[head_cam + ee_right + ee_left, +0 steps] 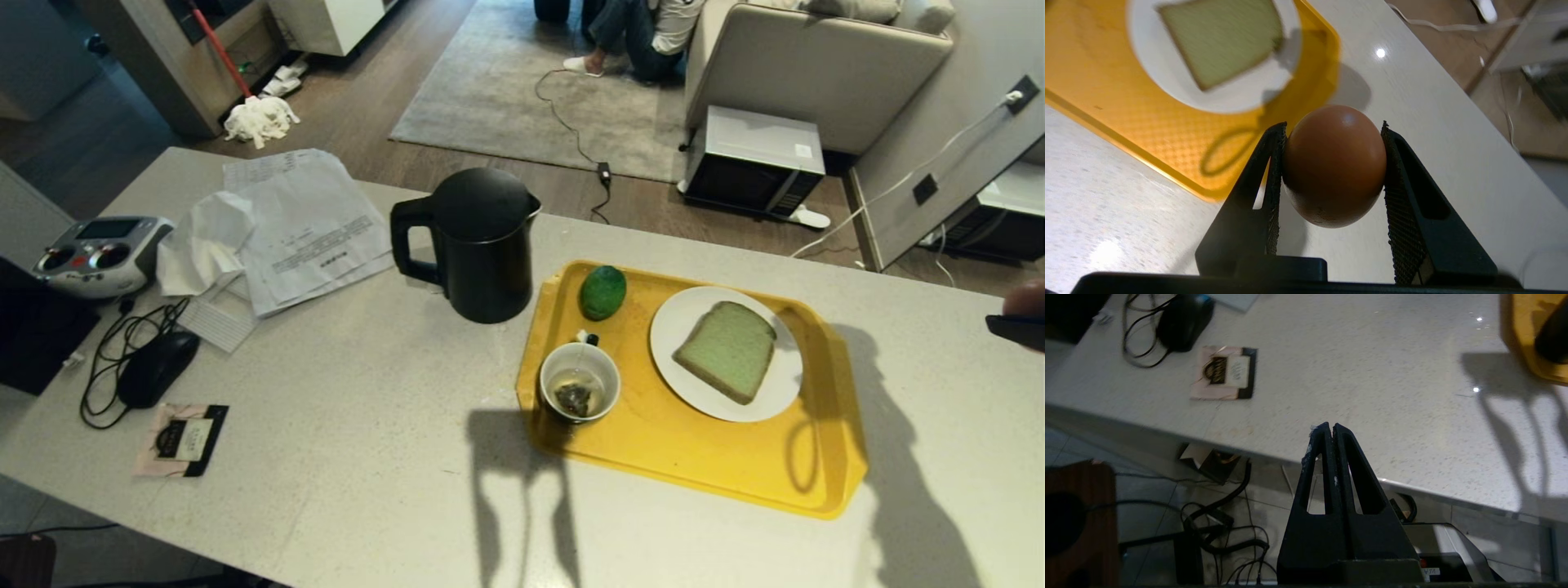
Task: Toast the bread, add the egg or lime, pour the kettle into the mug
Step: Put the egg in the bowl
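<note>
A pale green bread (726, 349) slice lies on a white plate (678, 327) on the yellow tray (694, 457). Also on the tray are the dark green lime (602, 291) and the mug (579, 382), which holds liquid and a tea bag. The black kettle (482, 242) stands left of the tray. My right gripper (1333, 130) is shut on a reddish-brown egg (1334, 163), held above the counter just right of the tray; it barely shows at the head view's right edge as the right gripper (1020, 322). My left gripper (1329, 426) is shut and empty, parked over the counter's near edge.
Papers (302, 220), a tissue, a handheld controller (98, 253), a black mouse (159, 367) with cable and a small packet (181, 439) lie on the counter's left part. A microwave (755, 159) sits on the floor beyond the counter, near a sofa and a seated person.
</note>
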### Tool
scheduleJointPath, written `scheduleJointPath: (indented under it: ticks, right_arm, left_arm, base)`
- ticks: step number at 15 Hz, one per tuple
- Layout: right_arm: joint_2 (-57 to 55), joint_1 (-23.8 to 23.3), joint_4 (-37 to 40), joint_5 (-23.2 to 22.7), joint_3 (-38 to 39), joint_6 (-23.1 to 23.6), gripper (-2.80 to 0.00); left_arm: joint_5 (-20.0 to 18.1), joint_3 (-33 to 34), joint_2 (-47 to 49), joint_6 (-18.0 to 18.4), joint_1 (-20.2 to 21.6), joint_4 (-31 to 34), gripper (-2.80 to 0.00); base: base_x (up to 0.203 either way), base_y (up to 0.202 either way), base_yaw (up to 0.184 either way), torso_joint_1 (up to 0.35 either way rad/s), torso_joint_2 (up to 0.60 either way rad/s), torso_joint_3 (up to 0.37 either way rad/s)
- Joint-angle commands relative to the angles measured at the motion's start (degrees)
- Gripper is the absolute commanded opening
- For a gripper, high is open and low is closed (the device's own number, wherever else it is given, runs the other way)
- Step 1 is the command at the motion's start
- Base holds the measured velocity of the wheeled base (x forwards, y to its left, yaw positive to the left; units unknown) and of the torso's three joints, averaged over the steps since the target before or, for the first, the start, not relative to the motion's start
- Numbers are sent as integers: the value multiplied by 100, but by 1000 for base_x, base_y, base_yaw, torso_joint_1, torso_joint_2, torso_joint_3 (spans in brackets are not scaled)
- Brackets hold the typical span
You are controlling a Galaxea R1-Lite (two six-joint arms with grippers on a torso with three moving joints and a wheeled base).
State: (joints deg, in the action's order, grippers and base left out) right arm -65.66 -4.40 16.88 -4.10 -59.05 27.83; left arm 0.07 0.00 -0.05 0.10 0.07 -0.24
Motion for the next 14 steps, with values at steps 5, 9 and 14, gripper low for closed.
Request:
scheduleJointPath:
  ticks: [5, 9, 14]
  right_arm:
    - [-661, 533, 11, 12, 46, 582, -280]
    - [-1307, 779, 2, 214, -5, 895, -280]
    - [-2226, 1203, -500, 894, -13, 918, -280]
  left_arm:
    - [1, 0, -4, -1, 1, -2, -280]
    - [1, 0, -4, -1, 1, -2, -280]
    - [1, 0, -4, -2, 1, -2, -280]
  base:
    - [0, -1, 40, 2, 2, 1]
    - [0, 0, 0, 0, 0, 0]
    - [0, 0, 0, 0, 0, 0]
